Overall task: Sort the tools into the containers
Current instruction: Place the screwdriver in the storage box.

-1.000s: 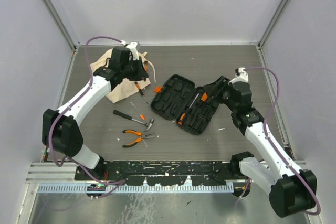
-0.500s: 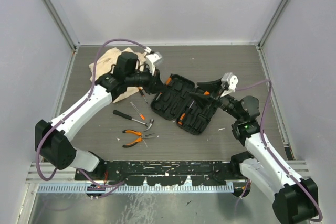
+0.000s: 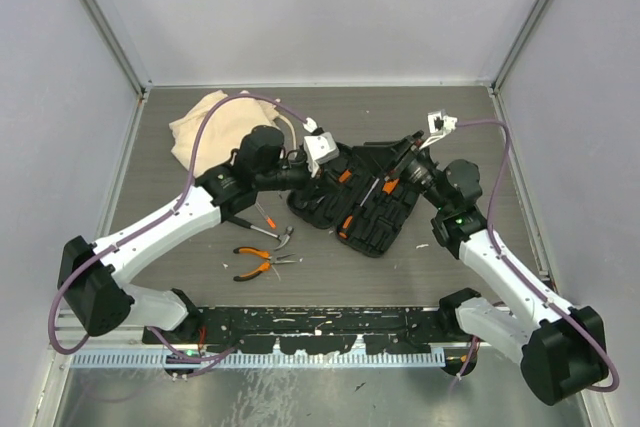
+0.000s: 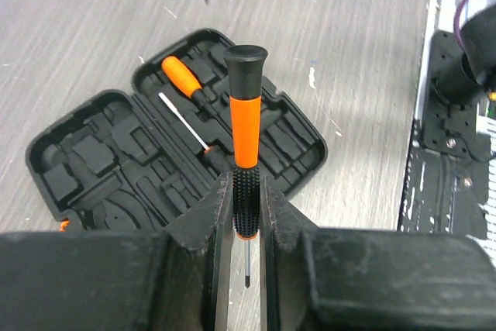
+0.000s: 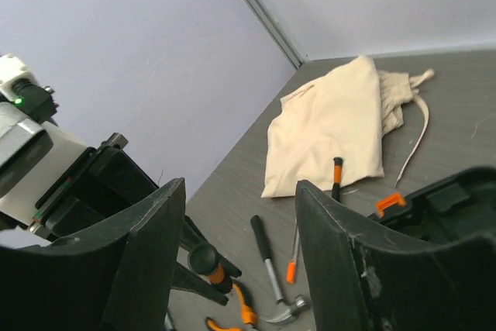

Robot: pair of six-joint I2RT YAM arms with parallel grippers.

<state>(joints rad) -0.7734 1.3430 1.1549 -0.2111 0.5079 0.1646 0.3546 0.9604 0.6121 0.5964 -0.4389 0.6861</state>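
Orange-handled pliers [image 3: 258, 262] and steel-headed hammer [image 3: 268, 232] lain on grey wood-grain table [image 3: 380, 277], knurled orange-black screwdriver [image 4: 245, 125] clamped in left gripper [image 4: 246, 191] over moulded black case [image 4: 93, 160], right gripper [image 5: 239, 191] spread wide, crumpled beige bag [image 5: 333, 129] at ten o'clock of case

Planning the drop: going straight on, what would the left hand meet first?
Likely the right gripper, directly ahead of the left hand and its gripped orange-and-black screwdriver; depth unclear.
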